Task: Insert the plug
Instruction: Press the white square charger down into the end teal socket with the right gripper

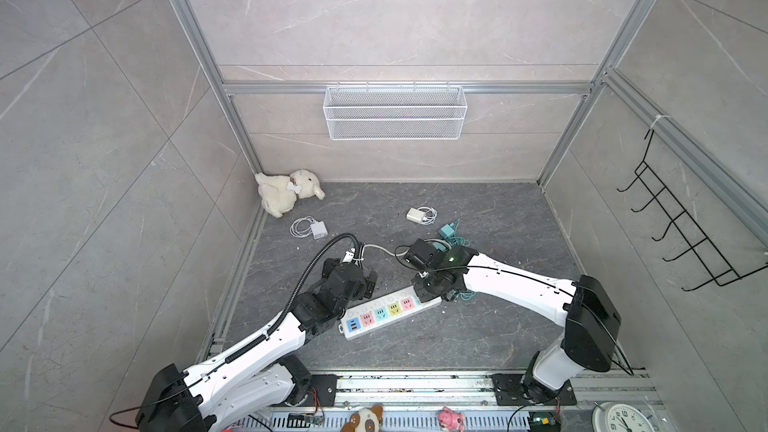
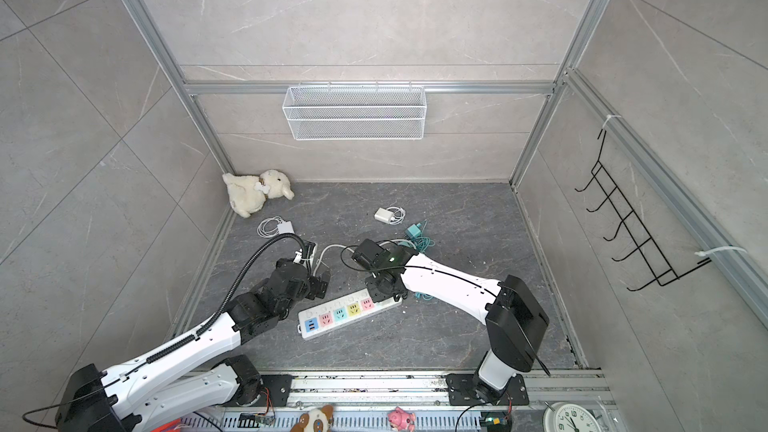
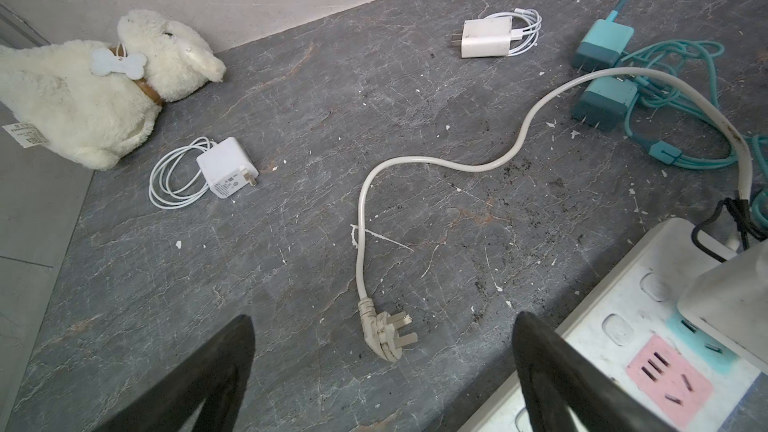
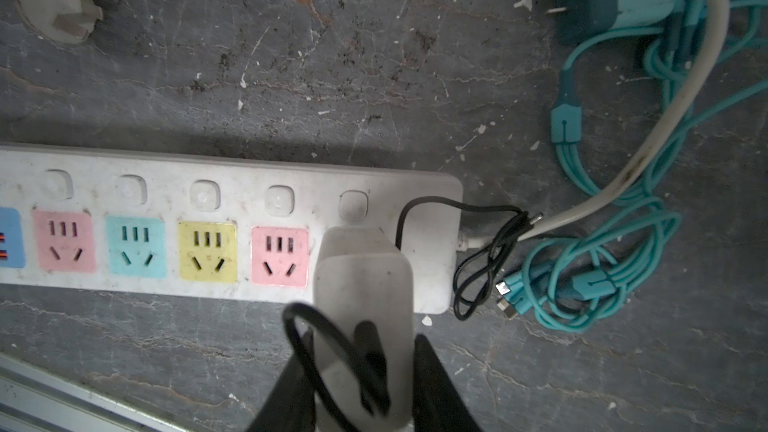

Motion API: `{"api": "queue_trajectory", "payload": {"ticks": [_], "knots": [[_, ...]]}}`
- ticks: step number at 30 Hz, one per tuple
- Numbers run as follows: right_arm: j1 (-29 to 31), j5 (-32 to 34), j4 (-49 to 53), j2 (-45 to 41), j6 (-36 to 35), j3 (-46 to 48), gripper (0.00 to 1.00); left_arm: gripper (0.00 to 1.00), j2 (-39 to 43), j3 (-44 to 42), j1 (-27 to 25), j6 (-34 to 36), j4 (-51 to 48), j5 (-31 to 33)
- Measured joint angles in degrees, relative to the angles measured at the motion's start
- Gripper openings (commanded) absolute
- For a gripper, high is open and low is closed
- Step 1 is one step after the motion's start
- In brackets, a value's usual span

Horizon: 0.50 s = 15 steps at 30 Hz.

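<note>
A white power strip (image 1: 390, 309) (image 2: 345, 313) (image 4: 232, 184) with coloured sockets lies on the dark floor. My right gripper (image 4: 361, 347) (image 1: 432, 284) is shut on the plug (image 4: 363, 284) (image 3: 731, 297), a white charger block with a thin black cable. The plug stands on the last socket at the strip's cord end, beside a pink socket (image 4: 279, 255). How deep its pins sit is hidden. My left gripper (image 3: 384, 321) (image 1: 370, 280) hangs open and empty above the floor behind the strip, over the strip's own cord plug (image 3: 386, 334).
Two white chargers (image 1: 318, 229) (image 1: 417, 214) and teal chargers with tangled cable (image 1: 449, 230) lie behind the strip. A plush toy (image 1: 286, 191) sits in the back left corner. A wire basket (image 1: 395, 112) hangs on the back wall, a hook rack (image 1: 681, 226) on the right wall.
</note>
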<state>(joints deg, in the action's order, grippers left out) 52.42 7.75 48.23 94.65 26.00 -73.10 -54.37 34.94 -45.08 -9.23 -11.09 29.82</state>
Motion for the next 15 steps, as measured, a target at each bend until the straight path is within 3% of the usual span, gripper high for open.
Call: {"api": "queue_trajectory", "payload": {"ticks": [15], "knots": [[1.42, 1.88, 1.09, 0.85, 1.42, -0.63, 0.11, 0.98, 0.2, -0.04, 0.13, 0.02, 0.02, 0.0]]}}
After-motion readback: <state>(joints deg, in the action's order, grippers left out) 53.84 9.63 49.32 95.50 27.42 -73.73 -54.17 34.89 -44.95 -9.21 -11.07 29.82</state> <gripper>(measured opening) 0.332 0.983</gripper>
